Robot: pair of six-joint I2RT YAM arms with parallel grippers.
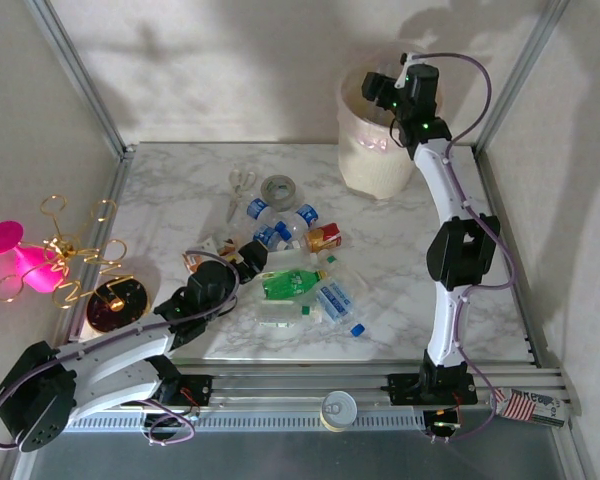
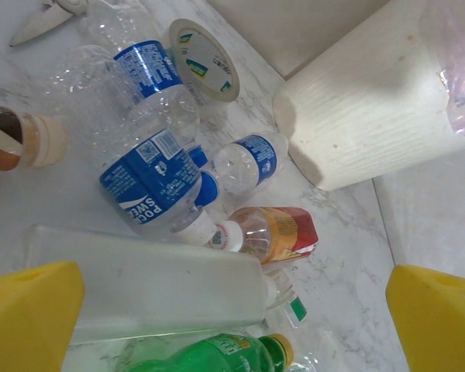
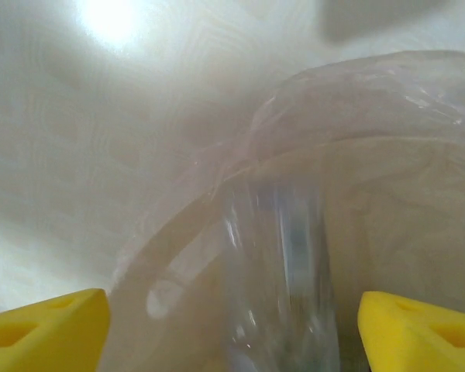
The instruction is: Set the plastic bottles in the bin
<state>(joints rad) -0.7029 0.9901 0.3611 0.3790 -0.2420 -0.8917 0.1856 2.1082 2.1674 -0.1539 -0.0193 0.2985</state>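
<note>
I see right end effector point(image 3: 234, 310) open, blurred clear bottle point(image 3: 279, 256) between its jaws, over the filmy-lined round bin point(image 3: 151, 263); left end effector point(image 2: 234, 280) open. Left wrist view resolves blue label point(image 2: 151, 66) print; top view doesn't.

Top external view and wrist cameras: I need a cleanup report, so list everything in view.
table: one, white marble
plastic bottles: about ten, clear-blue, green, orange-red, piled centre
bin: one, cream-white, pinkish liner, far right
clear bottle: one, blurred, at bin mouth
scissors: one, pale, far centre
tape roll: one, grey, beside scissors
beige roll: one, beige, near rail
wire ornament: one, gold and pink, left of table
left end effector: one, open, over pile
right end effector: one, open, astride clear bottle above bin
</note>
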